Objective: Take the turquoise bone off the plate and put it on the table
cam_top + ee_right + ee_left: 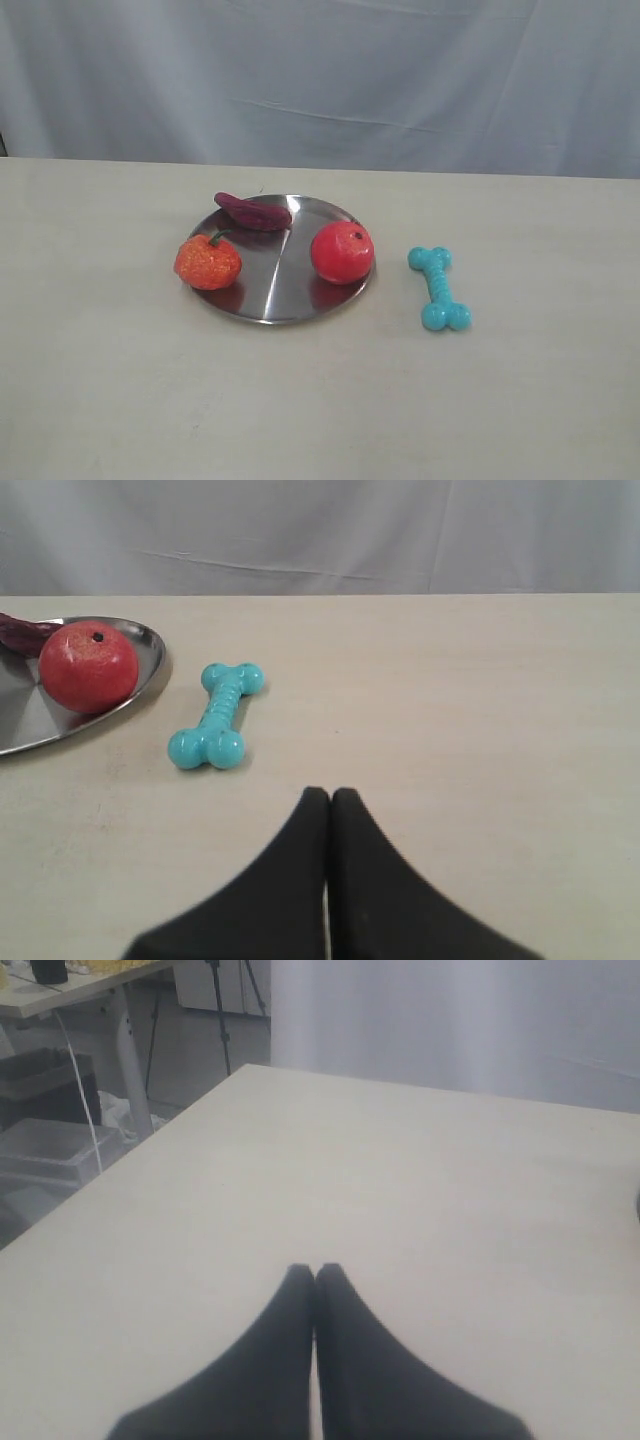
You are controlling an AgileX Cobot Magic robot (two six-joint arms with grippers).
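No text, label, brand, number or sign is showing itself readably on any surface in these three views.

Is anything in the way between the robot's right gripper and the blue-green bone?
No, nothing visible. Only bare table lies between the right gripper and the turquoise bone. The bone already rests on the table, beside the plate and apart from it.

One each: plate (268,292), turquoise bone (440,288), red ball (342,252), orange toy (208,261), purple toy (253,211).
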